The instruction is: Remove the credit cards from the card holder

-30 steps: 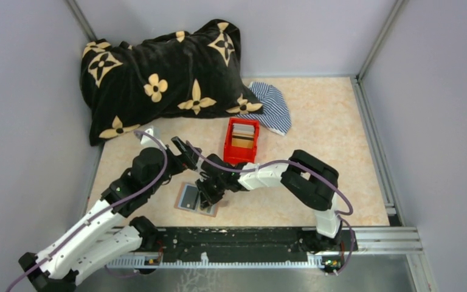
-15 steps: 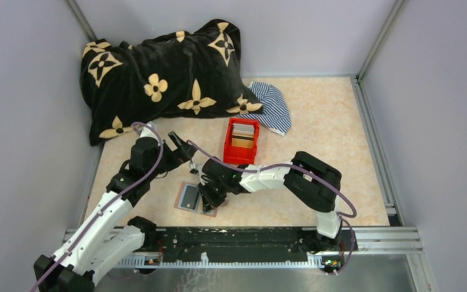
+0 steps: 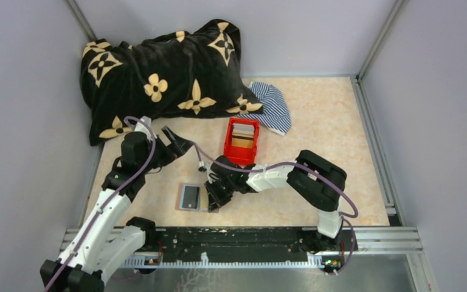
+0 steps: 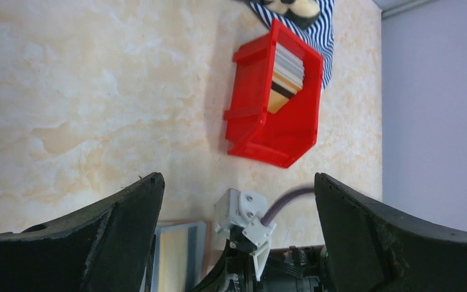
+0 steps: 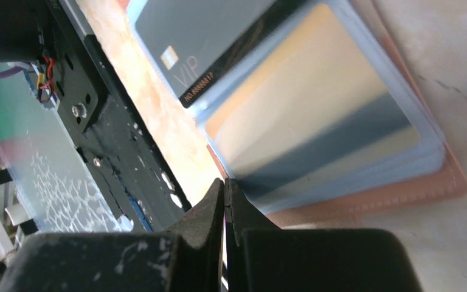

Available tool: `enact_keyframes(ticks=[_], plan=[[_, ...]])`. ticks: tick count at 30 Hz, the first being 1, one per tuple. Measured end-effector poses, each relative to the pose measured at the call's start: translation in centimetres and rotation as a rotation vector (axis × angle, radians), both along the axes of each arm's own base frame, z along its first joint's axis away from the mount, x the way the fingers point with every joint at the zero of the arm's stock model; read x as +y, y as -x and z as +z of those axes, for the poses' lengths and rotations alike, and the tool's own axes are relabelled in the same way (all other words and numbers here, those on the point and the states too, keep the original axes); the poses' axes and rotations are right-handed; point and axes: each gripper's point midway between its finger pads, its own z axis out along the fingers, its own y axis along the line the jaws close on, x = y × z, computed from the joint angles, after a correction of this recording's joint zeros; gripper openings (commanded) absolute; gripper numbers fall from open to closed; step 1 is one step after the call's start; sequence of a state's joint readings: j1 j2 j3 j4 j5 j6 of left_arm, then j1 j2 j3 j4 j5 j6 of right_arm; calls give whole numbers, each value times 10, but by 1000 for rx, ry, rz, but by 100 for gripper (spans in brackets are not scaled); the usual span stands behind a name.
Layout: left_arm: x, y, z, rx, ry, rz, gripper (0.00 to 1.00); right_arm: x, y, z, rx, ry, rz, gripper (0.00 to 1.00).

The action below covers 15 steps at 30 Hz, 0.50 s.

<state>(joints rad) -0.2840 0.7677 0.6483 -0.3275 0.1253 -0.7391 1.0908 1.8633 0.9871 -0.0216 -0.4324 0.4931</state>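
The card holder (image 3: pixel 190 198) lies open and flat on the table near the front rail. The right wrist view shows its reddish-brown leather edge (image 5: pixel 401 193), a grey credit card (image 5: pixel 207 42) marked VIP, and an orange card (image 5: pixel 316 115) under a clear sleeve. My right gripper (image 3: pixel 211 199) is shut, its tips (image 5: pixel 225 182) right at the holder's near corner. Nothing shows between the jaws. My left gripper (image 3: pixel 175 141) hangs wide open and empty, up and to the left of the holder, whose edge (image 4: pixel 182 255) shows low between its fingers (image 4: pixel 127 207).
A red open-top box (image 3: pixel 241 141) with a stack of cards stands just behind the right gripper. A black pillow with tan flowers (image 3: pixel 164 73) and a striped cloth (image 3: pixel 272 106) fill the back. The black rail (image 3: pixel 231 240) runs along the front edge.
My left arm has drawn back, up and to the left, away from the card holder. The right gripper has slid a little to the right, leaving the holder's grey card uncovered.
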Motion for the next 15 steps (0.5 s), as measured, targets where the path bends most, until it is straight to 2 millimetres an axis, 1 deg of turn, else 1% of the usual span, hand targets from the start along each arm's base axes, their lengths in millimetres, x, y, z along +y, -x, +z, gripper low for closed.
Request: enact_keyframes(ticks=[2, 4, 7, 9, 11, 12, 13, 15], plan=[[1, -9, 4, -8, 2, 14, 99, -5, -5, 0, 9, -2, -14, 0], [5, -18, -1, -4, 7, 34, 99, -9, -9, 0, 13, 0, -26, 0], [7, -21, -27, 42, 20, 43, 99, -13, -15, 1, 14, 8, -40, 0], [9, -17, -55, 105, 26, 49, 99, -14, -16, 1, 12, 12, -42, 0], [12, -7, -83, 177, 31, 53, 99, -16, -16, 2, 4, 18, -43, 0], [12, -2, -90, 196, 34, 51, 98, -18, -17, 3, -1, 24, -47, 0], [11, 1, -93, 205, 38, 46, 95, -20, -18, 4, -6, 28, -53, 0], [9, 4, -92, 199, 50, 36, 89, -24, -19, 7, -13, 34, -64, 0]])
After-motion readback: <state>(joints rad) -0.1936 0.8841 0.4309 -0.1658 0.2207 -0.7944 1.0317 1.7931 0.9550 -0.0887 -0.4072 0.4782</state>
